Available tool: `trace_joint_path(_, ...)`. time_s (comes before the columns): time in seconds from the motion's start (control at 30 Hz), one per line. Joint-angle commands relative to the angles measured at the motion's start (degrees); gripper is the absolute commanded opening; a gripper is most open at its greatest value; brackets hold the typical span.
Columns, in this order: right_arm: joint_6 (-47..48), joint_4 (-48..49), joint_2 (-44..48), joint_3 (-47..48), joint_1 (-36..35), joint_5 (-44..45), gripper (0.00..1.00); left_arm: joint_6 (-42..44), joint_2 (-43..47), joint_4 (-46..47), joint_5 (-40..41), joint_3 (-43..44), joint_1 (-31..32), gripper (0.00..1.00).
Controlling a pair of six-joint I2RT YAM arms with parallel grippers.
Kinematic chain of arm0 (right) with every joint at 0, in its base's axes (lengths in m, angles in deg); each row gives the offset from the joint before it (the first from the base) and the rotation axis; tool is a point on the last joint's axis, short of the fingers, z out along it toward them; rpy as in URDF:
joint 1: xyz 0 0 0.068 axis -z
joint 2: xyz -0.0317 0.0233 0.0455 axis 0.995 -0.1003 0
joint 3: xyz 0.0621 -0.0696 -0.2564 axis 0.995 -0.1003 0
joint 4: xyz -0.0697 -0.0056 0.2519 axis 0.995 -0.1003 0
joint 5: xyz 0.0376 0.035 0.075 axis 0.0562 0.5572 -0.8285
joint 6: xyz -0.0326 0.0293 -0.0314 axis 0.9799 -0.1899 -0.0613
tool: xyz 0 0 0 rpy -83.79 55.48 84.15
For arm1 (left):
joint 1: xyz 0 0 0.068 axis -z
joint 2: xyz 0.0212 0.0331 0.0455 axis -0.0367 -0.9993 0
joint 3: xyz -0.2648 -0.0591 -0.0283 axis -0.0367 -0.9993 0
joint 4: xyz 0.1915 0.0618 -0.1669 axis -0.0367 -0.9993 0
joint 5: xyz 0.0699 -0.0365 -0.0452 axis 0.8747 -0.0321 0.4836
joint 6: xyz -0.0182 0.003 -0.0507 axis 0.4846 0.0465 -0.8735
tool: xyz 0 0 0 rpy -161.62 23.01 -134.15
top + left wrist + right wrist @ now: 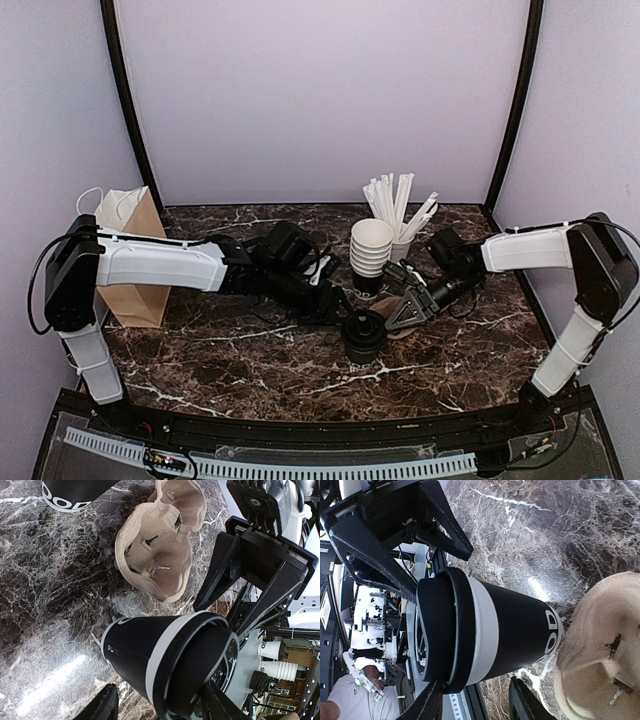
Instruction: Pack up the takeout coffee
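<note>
Crowding: left gripper [161,706] and right gripper [476,702], jaws half-wide, flank the takeout coffee [363,335] (gripped? cannot tell); a collision might topple it beside the carrier [155,550].

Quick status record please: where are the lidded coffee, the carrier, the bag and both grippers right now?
coffee: takeout coffee, lid on, upright on the table
carrier: pulp carrier, both wells empty, beside the cup
bag: paper bag, standing far left, apart from the cup
left gripper: fingers either side of the cup, grip unclear
right gripper: straddles it from the opposite side, grip unclear
</note>
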Motion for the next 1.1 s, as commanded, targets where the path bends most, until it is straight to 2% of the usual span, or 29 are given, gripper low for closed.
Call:
trace_joint_path(0.0,0.64,-0.12,-1.38,0.88,-0.97,-2.41,0.46,-0.07,-1.48,-1.95,0.14,-0.4,0.07,0.58)
trace_joint_path(0.17,-2.22,2.26,-2.1,-0.08,-1.08,0.43,0.39,-0.32,-2.46,-2.61,-0.06,-0.88,0.06,0.55)
trace_joint_path(0.37,-6.93,3.85,-6.78,-1.85,-1.07,12.28,0.28,-0.9,-4.69,-2.43,0.16,-2.67,0.08,0.52)
trace_joint_path(0.5,-7.5,2.19,-11.85,-1.2,-1.02,18.92,0.27,-1.33,-6.62,-2.12,1.21,-4.5,-0.08,0.51)
trace_joint_path(0.7,-6.61,1.27,-11.74,0.4,-1.04,19.23,0.27,-1.99,-7.81,-2.61,2.8,-6.69,-0.54,0.5)
trace_joint_path(0.83,-4.12,1.79,-7.92,-0.22,-1.04,15.41,0.28,-1.05,-7.38,-0.99,2.28,-7.3,-0.85,0.5)
trace_joint_path(1.07,-0.77,1.71,0.48,0.13,-1.0,6.69,0.43,10.18,-4.4,-1.61,7.06,1.9,-0.83,0.54)
